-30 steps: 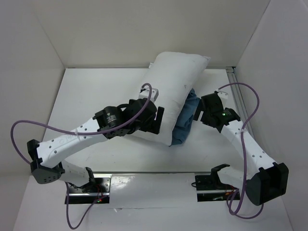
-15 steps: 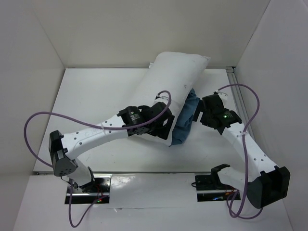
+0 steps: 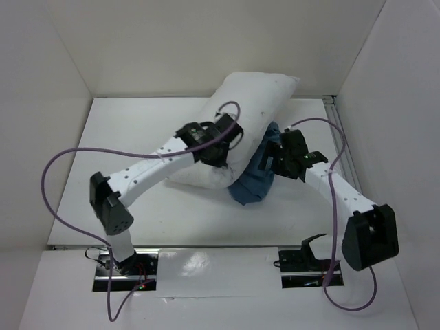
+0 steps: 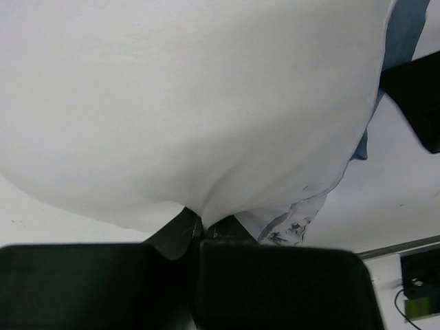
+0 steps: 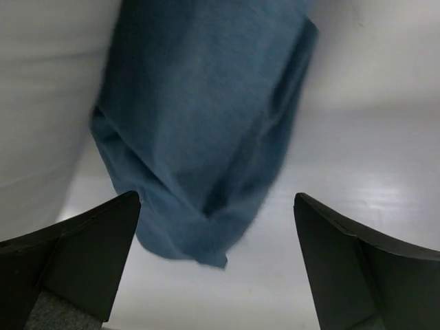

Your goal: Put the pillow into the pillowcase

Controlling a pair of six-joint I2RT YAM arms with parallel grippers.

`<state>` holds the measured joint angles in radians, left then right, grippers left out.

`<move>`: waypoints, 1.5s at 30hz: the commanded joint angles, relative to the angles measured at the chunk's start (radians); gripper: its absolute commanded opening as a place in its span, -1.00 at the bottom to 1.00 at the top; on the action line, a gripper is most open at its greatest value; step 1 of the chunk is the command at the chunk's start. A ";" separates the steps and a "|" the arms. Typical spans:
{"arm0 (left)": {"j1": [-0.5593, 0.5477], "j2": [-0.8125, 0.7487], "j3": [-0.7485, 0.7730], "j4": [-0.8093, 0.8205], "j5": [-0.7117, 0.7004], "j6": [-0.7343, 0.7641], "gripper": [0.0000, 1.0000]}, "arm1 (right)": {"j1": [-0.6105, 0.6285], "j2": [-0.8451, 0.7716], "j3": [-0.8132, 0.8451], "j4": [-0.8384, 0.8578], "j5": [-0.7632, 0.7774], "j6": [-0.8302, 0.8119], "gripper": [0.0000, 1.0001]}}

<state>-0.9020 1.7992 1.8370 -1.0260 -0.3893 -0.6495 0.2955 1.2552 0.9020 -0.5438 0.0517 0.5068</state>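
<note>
White walls closed in the white tabletop (image 3: 124, 130) on the left, the far side and the right. The pillow (image 3: 258, 100) lay slantwise across the middle, its far end near the back wall and its near end towards the left arm. The pillowcase (image 3: 251, 185) sat bunched on the tabletop against the pillow's near right edge, touching it and seemingly partly tucked beneath it. None of the pillow was inside the blue cloth.

The left claw (image 4: 200, 230) was clenched on a small fold of the pillow's white fabric, pinched tight between its fingers at the pillow's underside edge. The right claw (image 5: 214, 206) stood released, its jaws spread wide, hovering just above the crumpled pillowcase with the cloth lying between and below the fingertips, apparently untouched.

By my reading, the task was at its early stage: the pillow secured on one side, the case not yet taken up. The next move would call for the right claw to drop and pinch one layer at the case's opening. Where that opening lay could not be told from the folds. Then the mouth would need lifting apart so a pillow corner could be fed in.
</note>
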 commanded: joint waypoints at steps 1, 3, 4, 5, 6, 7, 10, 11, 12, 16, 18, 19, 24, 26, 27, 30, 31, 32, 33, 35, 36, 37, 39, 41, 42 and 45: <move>0.110 -0.153 0.059 0.093 0.049 0.057 -1.00 | -0.004 0.129 -0.012 0.202 -0.116 -0.010 1.00; 0.138 -0.198 0.068 0.116 0.108 0.070 -1.00 | -0.004 0.202 0.000 0.263 -0.127 0.001 1.00; 0.147 -0.208 0.068 0.125 0.122 0.079 -1.00 | -0.004 0.267 0.011 0.293 -0.144 0.010 1.00; 0.147 -0.218 0.068 0.135 0.133 0.079 -1.00 | 0.008 0.297 0.011 0.336 -0.180 0.010 1.00; 0.147 -0.227 0.068 0.145 0.142 0.079 -1.00 | 0.023 0.328 0.011 0.408 -0.181 0.021 1.00; 0.159 -0.227 0.079 0.145 0.153 0.079 -1.00 | 0.033 0.360 0.011 0.426 -0.171 0.030 1.00; 0.172 -0.238 0.090 0.155 0.182 0.079 -1.00 | 0.071 0.464 0.055 0.444 -0.084 0.041 0.67; 0.172 -0.238 0.090 0.155 0.182 0.088 -1.00 | 0.071 0.475 0.055 0.453 -0.070 0.050 0.33; 0.181 -0.248 0.099 0.155 0.182 0.088 -1.00 | 0.071 0.475 0.055 0.441 -0.055 0.067 -0.61; 0.192 -0.258 0.090 0.155 0.182 0.097 -1.00 | 0.053 0.272 0.064 0.308 0.089 0.082 -1.00; 0.203 -0.258 0.068 0.176 0.194 0.097 -1.00 | 0.044 0.072 0.109 0.256 0.153 0.038 -1.00; 0.203 -0.258 0.050 0.188 0.214 0.097 -1.00 | 0.031 0.009 0.141 0.192 0.168 0.021 -1.00; 0.178 -0.169 0.039 0.286 0.296 0.064 -1.00 | 0.022 -0.197 0.576 -0.011 0.185 -0.114 -1.00; 0.122 -0.123 0.077 0.308 0.305 0.053 -1.00 | 0.022 -0.179 0.779 -0.042 0.114 -0.149 -1.00; 0.092 -0.092 0.105 0.319 0.305 0.062 -1.00 | 0.022 -0.178 0.831 -0.042 0.081 -0.149 -1.00; -0.030 0.087 0.337 0.262 0.345 0.105 -1.00 | 0.022 -0.142 0.928 0.001 -0.028 -0.160 -1.00; -0.049 0.130 0.403 0.227 0.365 0.120 -1.00 | 0.022 -0.142 0.928 0.034 -0.041 -0.160 -1.00; -0.061 0.179 0.495 0.149 0.378 0.120 -0.93 | 0.022 -0.126 0.928 0.048 -0.055 -0.151 -1.00; -0.061 0.180 0.505 0.117 0.379 0.120 -0.75 | 0.022 -0.106 0.928 0.057 -0.087 -0.151 -1.00; -0.013 0.108 0.356 0.084 0.354 0.110 0.11 | 0.022 -0.085 0.917 0.058 -0.111 -0.151 -1.00; 0.014 -0.028 0.265 0.108 0.339 0.091 0.34 | 0.022 -0.076 0.891 0.070 -0.145 -0.142 -1.00; 0.046 -0.108 0.170 0.131 0.339 0.068 0.57 | 0.022 -0.065 0.873 0.083 -0.173 -0.142 -1.00; 0.168 -0.264 -0.097 0.185 0.328 0.038 0.70 | 0.022 -0.041 0.841 0.139 -0.228 -0.128 -1.00; 0.265 -0.459 -0.230 0.198 0.337 -0.005 0.57 | 0.022 -0.011 0.795 0.215 -0.361 -0.100 -1.00; 0.349 -0.515 -0.336 0.198 0.337 -0.016 0.48 | 0.034 0.006 0.795 0.235 -0.403 -0.090 -1.00; 0.499 -0.699 -0.486 0.185 0.316 -0.068 0.35 | 0.131 0.106 0.784 0.292 -0.495 -0.080 -1.00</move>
<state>-0.4610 1.2308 1.4559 -0.8436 -0.0750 -0.6575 0.3531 1.3331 1.6752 -0.3874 -0.2695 0.4076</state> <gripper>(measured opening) 0.681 0.028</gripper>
